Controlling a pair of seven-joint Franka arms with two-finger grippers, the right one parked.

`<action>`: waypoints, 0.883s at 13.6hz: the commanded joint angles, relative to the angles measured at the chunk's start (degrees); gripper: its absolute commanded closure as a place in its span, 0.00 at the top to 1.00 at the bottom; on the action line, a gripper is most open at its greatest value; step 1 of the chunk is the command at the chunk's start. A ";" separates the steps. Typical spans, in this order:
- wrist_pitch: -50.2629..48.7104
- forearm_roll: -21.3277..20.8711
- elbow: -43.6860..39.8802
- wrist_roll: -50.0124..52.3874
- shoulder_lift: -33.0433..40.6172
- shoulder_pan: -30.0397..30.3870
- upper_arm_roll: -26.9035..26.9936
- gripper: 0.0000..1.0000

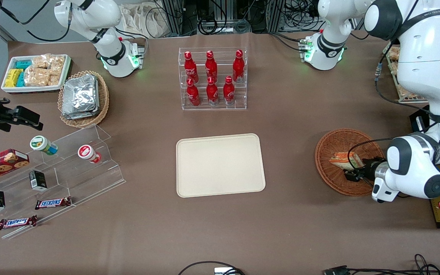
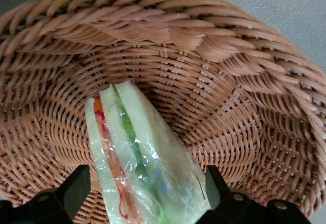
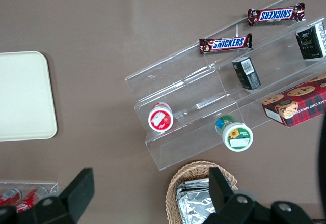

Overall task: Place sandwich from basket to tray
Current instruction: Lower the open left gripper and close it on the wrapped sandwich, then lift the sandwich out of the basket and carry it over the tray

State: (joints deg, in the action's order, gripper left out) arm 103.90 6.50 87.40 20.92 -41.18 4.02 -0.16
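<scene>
The sandwich (image 1: 343, 160) lies inside the round reddish-brown basket (image 1: 330, 145), which sits on the brown surface (image 1: 288, 126) toward the working arm's end. The working arm reaches low into the basket, and its hand (image 1: 353, 173) is down at the sandwich. In the wrist view the hand (image 2: 147, 196) is spread wide, one black finger (image 2: 76, 188) on each side of the wrapped wedge and neither clearly pressing on it. The sandwich (image 2: 137, 168) rests on the woven floor of the basket (image 2: 244, 107), its point toward the rim, with orange-red and green filling showing between the white bread.

The cream tray (image 1: 220, 165) lies flat at the middle of the surface, well apart from the basket. A clear rack of red bottles (image 1: 212, 78) stands farther from the front camera than the tray.
</scene>
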 commanded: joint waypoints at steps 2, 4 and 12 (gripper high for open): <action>0.69 1.32 1.10 0.62 0.83 0.02 -0.10 0.88; 0.69 1.32 1.46 0.62 0.92 0.02 -0.10 0.52; -3.79 1.32 1.11 0.62 8.38 -0.50 -0.80 0.13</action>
State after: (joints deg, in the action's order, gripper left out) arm 102.21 7.10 87.42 20.96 -37.23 3.84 -0.62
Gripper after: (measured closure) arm 0.802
